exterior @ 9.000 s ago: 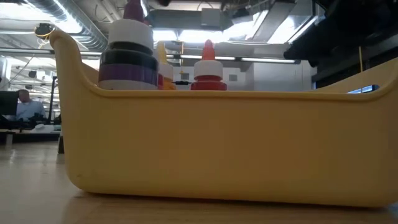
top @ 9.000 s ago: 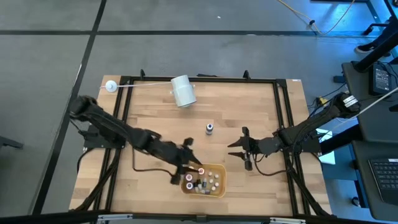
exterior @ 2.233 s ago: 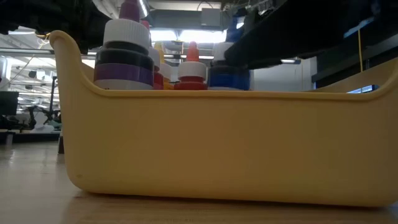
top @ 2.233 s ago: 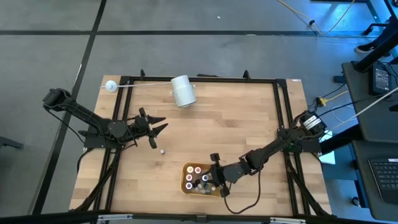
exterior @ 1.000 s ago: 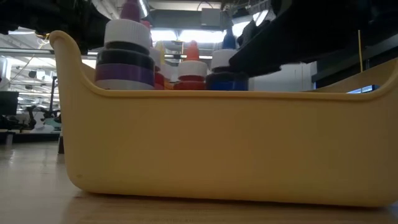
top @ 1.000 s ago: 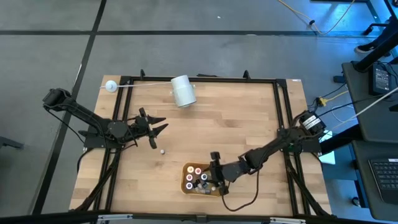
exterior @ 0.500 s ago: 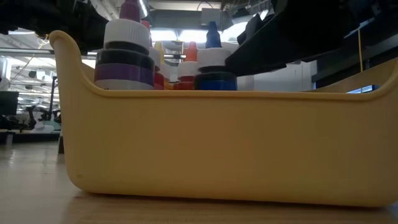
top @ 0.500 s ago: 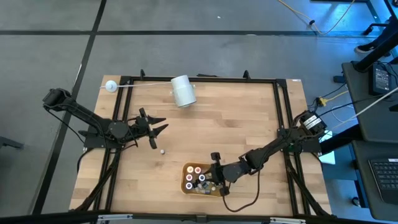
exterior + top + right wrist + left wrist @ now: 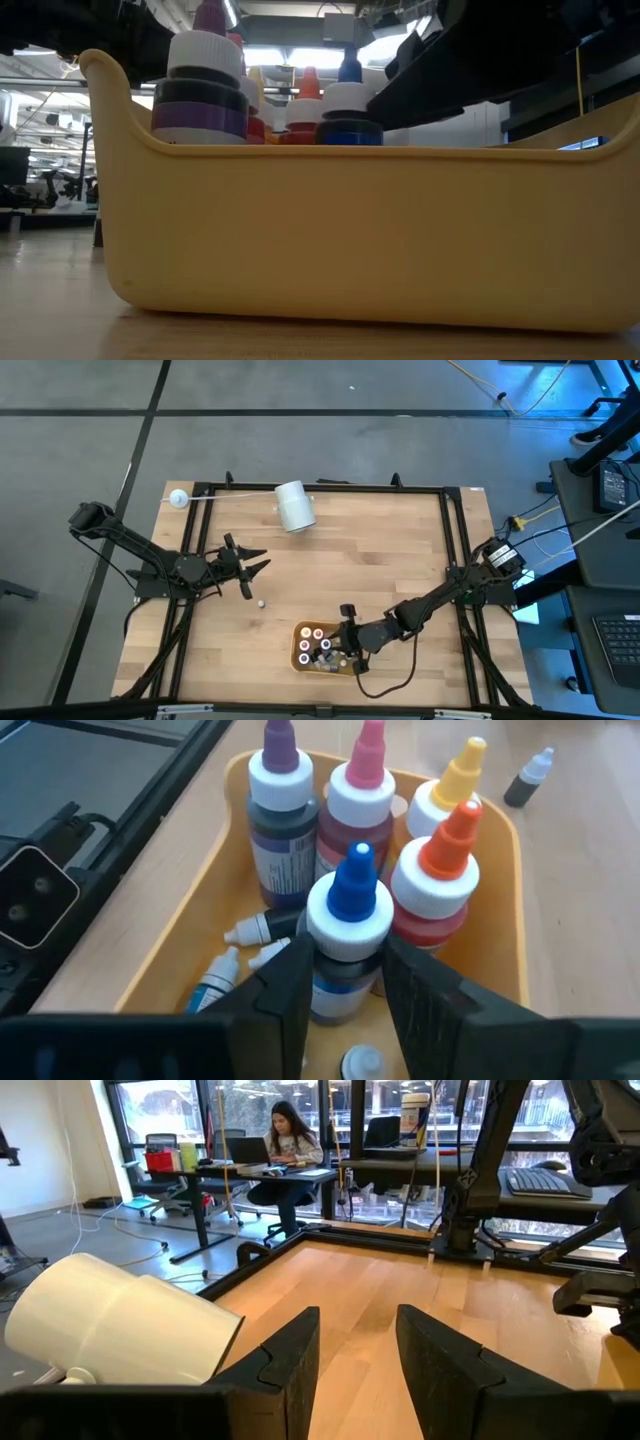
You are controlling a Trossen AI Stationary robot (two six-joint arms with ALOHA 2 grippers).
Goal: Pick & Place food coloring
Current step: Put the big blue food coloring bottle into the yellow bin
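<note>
Seen from overhead, everything is placed against the yellow tray (image 9: 352, 669) near the front edge of the wooden surface (image 9: 380, 550).

Far to the tray's left, the left tool (image 9: 248, 568) waits above the surface with its fingers spread and nothing between them. A single small bottle (image 9: 260, 601) stands upright on the wood between that tool and the tray. Well behind the tray, toward the far edge, rests a white roll (image 9: 294, 506), with a small white ball on a rod (image 9: 179, 498) further left.

In the tray itself stand the food coloring bottles (image 9: 370, 830), packed close together, with purple, pink, yellow and orange caps. A few tiny droppers lie flat on the tray floor.

Directly over the tray's right half, the right tool (image 9: 343, 982) has its fingers closed around the body of the blue-capped bottle (image 9: 345, 925), just beneath the white collar. That bottle is inside the tray, touching the orange-capped one.

These bottles look light, rigid plastic with smooth, probably slippery sides. The round body below the collar seems the safest grip. The narrow tip would likely slide free.
</note>
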